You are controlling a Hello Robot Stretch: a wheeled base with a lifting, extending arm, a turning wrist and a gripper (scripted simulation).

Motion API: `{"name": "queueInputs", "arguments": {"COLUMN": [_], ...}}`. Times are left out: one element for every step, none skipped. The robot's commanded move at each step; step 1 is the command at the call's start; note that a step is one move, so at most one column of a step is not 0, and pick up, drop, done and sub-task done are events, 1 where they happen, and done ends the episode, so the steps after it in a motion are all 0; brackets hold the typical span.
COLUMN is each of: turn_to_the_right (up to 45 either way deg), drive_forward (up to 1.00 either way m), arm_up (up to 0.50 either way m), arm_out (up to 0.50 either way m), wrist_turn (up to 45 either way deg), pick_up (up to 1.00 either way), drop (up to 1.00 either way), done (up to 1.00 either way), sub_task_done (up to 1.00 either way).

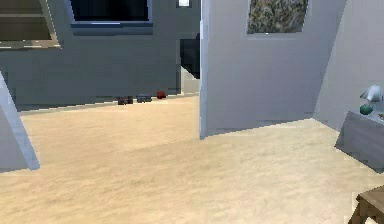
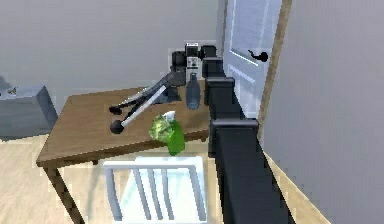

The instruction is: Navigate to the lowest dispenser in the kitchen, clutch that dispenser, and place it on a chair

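Fingers (image 2: pixel 118 126) and green dispenser (image 2: pixel 166 132) at wooden table (image 2: pixel 88 118) edge, white chair (image 2: pixel 150 168) near; grasp unclear.

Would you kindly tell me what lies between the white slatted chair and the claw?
In the arm side view, a green dispenser shows between the white slatted chair and the claw, by the brown wooden table's near edge.

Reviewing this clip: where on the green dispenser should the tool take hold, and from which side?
Probably grip the green dispenser on its body, just under its pale head: the broadest, plainest part. It looks roughly upright by the near edge of the table, so come level from the arm side view's left, where the tool is; the white chair crowds the near side.
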Motion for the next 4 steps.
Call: {"name": "queueInputs", "arguments": {"turn_to_the_right": [0.0, 0.0, 45.0, 45.0], "drive_forward": [0.00, 0.00, 0.00, 0.00], "arm_up": [0.00, 0.00, 0.00, 0.00], "arm_out": [0.00, -0.46, 0.00, 0.00], "wrist_turn": [-18.0, 0.0, 0.0, 0.0], "pick_up": [0.00, 0.00, 0.00, 0.00], "drop": [0.00, 0.00, 0.00, 0.00], "done": [0.00, 0.00, 0.00, 0.00], "sub_task_done": [0.00, 0.00, 0.00, 0.00]}}
